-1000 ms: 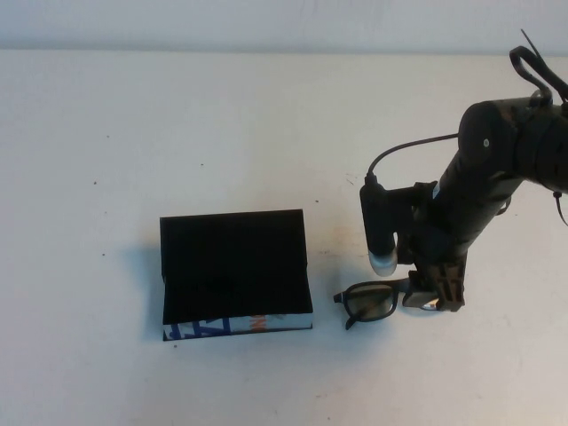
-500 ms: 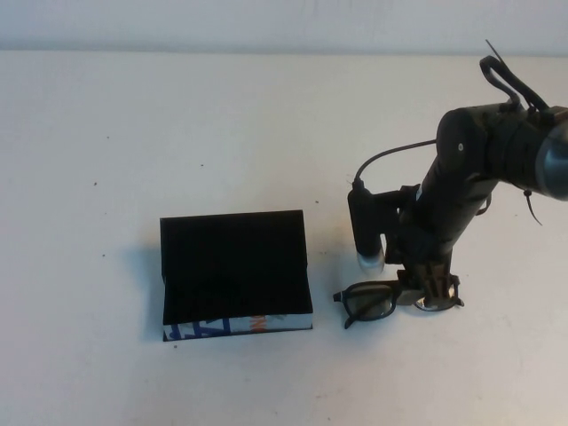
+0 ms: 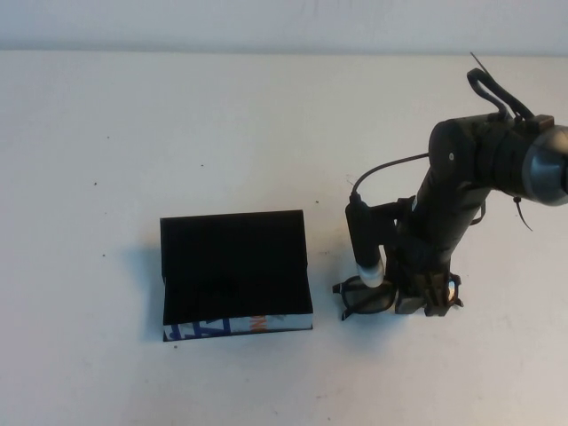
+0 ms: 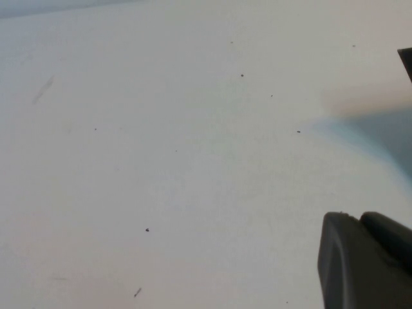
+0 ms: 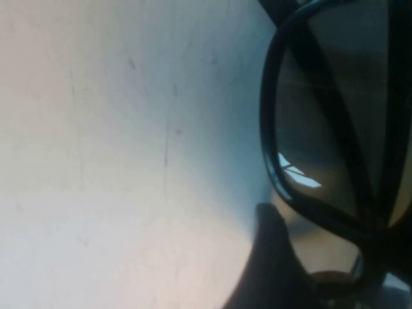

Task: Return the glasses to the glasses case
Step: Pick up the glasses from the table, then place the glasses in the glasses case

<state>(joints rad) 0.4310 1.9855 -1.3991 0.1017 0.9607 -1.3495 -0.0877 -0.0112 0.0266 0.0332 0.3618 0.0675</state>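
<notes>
Overhead coverage was provided by the high view, in which the white table (image 3: 177, 133) was seen with the glasses case (image 3: 235, 273) lying open left of centre, its black lid raised and a strip of white side with blue and orange print exposed along the near edge. The glasses (image 3: 366, 298) were located on the table just beside the case, to its right, partly covered by the right arm. The right gripper (image 3: 424, 300) was positioned low over the glasses, at their right-hand half; its fingers were parted, not clamped on the frame. In the left wrist view, only bare table (image 4: 161, 161) was recorded, with a dark part of the left gripper (image 4: 367, 261) at one corner, and its grip state could not be told. In the right wrist view, one black-rimmed lens of the glasses (image 5: 335, 129) was shown close up, with a dark finger (image 5: 273, 270) lying against the rim.
</notes>
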